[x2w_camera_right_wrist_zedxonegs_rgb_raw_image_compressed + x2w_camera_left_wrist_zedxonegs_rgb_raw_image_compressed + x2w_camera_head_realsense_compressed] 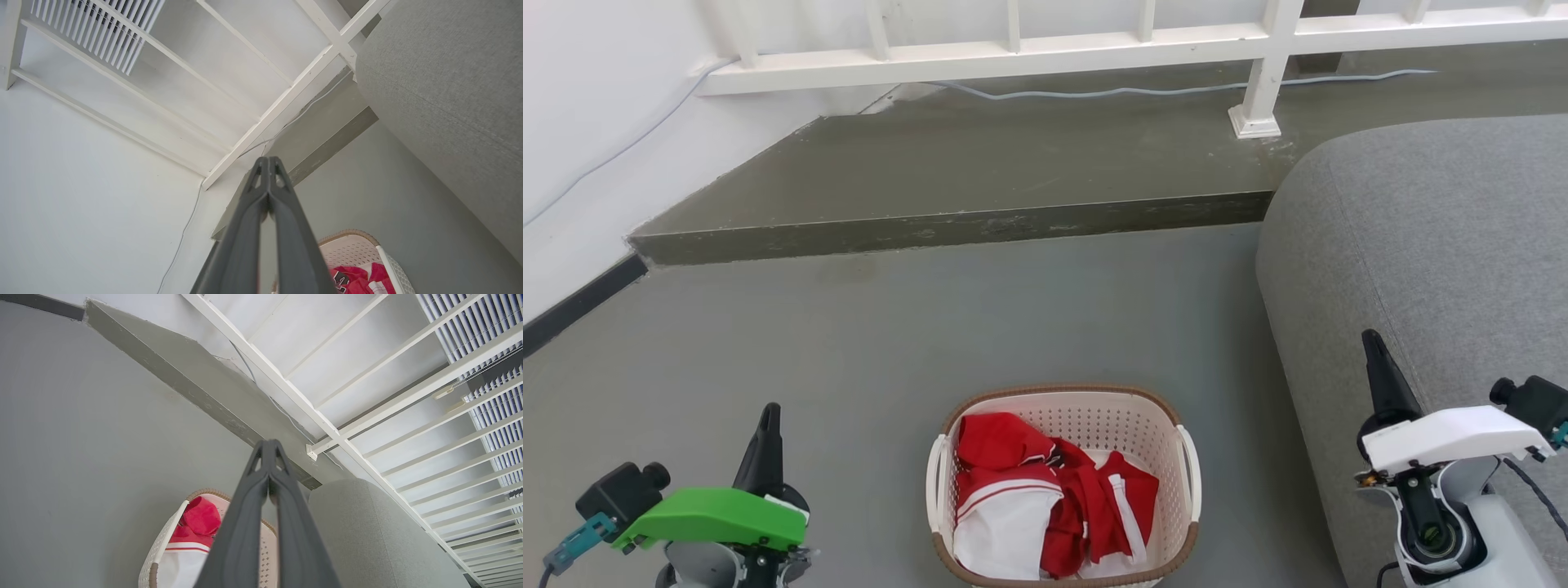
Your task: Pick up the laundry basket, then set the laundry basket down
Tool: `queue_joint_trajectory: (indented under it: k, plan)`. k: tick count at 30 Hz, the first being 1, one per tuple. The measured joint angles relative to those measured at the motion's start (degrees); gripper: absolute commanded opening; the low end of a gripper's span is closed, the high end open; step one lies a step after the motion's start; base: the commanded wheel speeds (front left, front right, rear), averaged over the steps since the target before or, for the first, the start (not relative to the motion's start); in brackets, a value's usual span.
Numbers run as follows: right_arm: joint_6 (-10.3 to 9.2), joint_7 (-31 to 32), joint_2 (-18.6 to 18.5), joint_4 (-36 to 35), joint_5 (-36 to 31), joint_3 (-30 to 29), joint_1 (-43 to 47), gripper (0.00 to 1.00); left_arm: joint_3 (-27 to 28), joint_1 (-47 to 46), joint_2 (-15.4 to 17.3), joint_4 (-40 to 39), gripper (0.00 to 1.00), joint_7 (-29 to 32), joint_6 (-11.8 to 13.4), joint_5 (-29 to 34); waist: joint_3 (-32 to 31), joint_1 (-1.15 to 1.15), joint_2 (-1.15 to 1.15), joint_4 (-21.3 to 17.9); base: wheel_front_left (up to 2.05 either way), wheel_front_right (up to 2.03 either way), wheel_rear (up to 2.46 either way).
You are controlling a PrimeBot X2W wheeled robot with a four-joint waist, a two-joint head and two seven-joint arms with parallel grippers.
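The laundry basket (1127, 429) stands on the grey floor at the bottom centre of the head view, cream-white and perforated with a brown woven rim and white side handles. Red and white clothes (1045, 498) lie inside it. My left gripper (768, 416) is at the lower left, well apart from the basket, with its fingertips together and nothing held. My right gripper (1372, 343) is at the lower right, in front of the sofa, also shut and empty. The basket (163, 547) shows partly behind the left fingers (267, 451), and its corner (351, 249) beside the right fingers (267, 163).
A grey sofa (1429, 269) fills the right side, close to the basket. A raised concrete step (947, 229) crosses the floor ahead, with a white railing (1094, 49) and a cable behind it. A white wall (596, 122) with a dark skirting runs along the left.
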Motion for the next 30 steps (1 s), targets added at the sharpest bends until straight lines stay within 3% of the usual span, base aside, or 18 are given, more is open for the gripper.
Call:
queue_joint_trajectory:
  k: [30]
  plan:
    - [1.75,5.8,1.2,0.6,20.4,-6.0,-0.1,0.00,4.4,-0.1,-0.4,0.6,0.00,5.5,-1.0,-18.4,-0.3,0.00,0.00,0.1,0.00,0.00,0.00]
